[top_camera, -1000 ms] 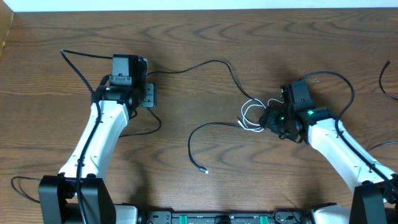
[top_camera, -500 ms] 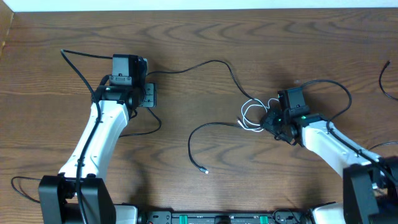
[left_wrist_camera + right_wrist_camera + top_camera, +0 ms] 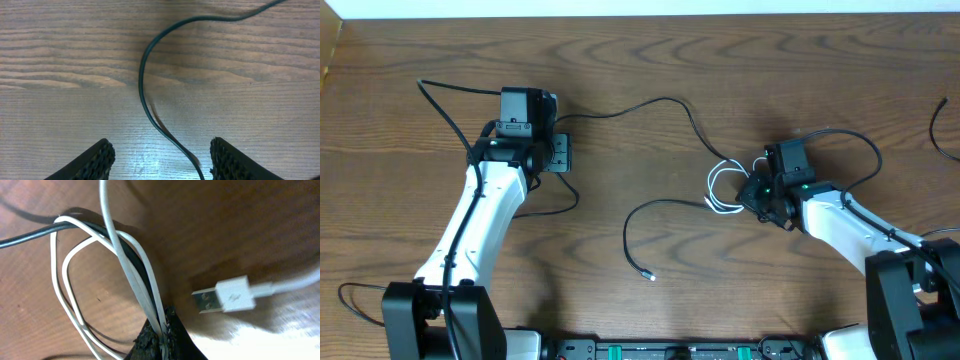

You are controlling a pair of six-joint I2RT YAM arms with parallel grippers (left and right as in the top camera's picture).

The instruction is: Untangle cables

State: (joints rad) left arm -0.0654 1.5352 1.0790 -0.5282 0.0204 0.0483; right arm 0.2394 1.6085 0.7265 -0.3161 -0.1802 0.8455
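the right gripper [image 3: 162, 330] has its fingertips pinched tight on two strands of the white cable [image 3: 105, 202], at the base of its loops. a black cable [image 3: 30, 236] threads through those loops and runs in beside the pinch; whether it is caught too i cannot tell. gripping there probably serves to draw the white loops off the black one. the white usb plug [image 3: 227, 296] lies loose just beside the loops. well apart from the loops, the left gripper [image 3: 160, 155] hangs with its pads spread, a stretch of black cable lying untouched on the wood between them, likely poised to anchor it.
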